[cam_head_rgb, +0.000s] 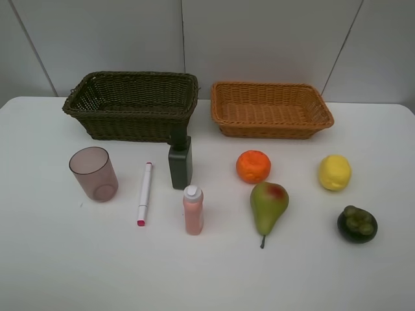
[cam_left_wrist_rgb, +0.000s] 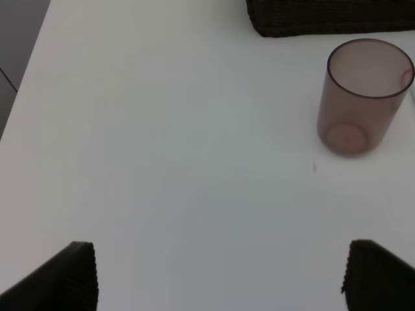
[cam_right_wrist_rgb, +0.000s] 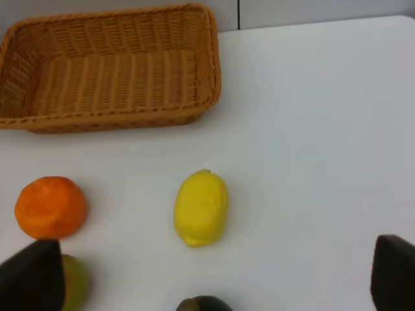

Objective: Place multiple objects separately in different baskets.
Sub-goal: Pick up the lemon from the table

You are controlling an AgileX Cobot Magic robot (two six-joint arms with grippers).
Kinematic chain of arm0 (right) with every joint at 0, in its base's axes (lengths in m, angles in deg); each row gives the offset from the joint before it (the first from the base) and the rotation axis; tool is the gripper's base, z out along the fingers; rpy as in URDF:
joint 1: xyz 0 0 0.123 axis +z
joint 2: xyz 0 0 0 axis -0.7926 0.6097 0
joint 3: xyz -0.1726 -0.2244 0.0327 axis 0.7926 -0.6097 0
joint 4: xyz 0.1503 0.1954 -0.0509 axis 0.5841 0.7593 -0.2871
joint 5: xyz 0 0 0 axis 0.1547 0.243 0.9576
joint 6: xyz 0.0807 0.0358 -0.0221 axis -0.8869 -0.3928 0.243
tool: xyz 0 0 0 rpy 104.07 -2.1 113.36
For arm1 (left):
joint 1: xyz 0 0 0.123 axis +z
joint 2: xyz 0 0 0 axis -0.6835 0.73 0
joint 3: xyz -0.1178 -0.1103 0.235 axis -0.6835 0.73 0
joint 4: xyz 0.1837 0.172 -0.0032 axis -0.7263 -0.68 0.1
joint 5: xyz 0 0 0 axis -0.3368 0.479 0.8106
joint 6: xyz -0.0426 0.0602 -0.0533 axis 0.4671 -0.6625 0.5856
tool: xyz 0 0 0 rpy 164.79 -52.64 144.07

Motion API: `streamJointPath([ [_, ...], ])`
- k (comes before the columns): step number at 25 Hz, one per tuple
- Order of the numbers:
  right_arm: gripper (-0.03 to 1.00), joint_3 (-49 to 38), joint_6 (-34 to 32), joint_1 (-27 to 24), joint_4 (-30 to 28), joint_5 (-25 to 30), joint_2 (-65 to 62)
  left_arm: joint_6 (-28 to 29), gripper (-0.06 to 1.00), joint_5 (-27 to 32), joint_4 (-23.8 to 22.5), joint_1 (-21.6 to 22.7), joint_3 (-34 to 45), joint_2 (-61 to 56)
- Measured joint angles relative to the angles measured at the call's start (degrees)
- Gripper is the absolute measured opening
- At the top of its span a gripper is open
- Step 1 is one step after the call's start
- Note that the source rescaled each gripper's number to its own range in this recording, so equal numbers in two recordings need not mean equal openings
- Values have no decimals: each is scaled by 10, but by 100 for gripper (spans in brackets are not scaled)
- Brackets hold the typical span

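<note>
At the back stand a dark olive basket (cam_head_rgb: 130,126) and an orange-tan basket (cam_head_rgb: 269,129), both holding nothing. In front of them, left to right, are a pinkish cup (cam_head_rgb: 94,173), a white-pink marker (cam_head_rgb: 144,193), a dark green bottle (cam_head_rgb: 180,162), a pink bottle (cam_head_rgb: 193,209), an orange (cam_head_rgb: 253,166), a pear (cam_head_rgb: 268,204), a lemon (cam_head_rgb: 334,172) and a dark green fruit (cam_head_rgb: 357,224). My left gripper (cam_left_wrist_rgb: 220,278) is open above bare table, short of the cup (cam_left_wrist_rgb: 363,97). My right gripper (cam_right_wrist_rgb: 214,275) is open high above the table, well away from the lemon (cam_right_wrist_rgb: 201,207).
The white table (cam_head_rgb: 58,259) ends at a pale panelled wall behind the baskets. Its left edge shows in the left wrist view. Neither arm appears in the high view.
</note>
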Motion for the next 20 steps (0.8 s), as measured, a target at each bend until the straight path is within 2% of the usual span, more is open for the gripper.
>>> streamJointPath([
  [6, 100, 104, 0, 0, 1, -32, 186, 0, 100, 0, 0, 0, 0, 0],
  [12, 100, 187, 7, 0, 17, -38, 343, 0, 100, 0, 0, 0, 0, 0],
  [20, 100, 199, 15, 0, 17, -47, 482, 0, 100, 0, 0, 0, 0, 0],
])
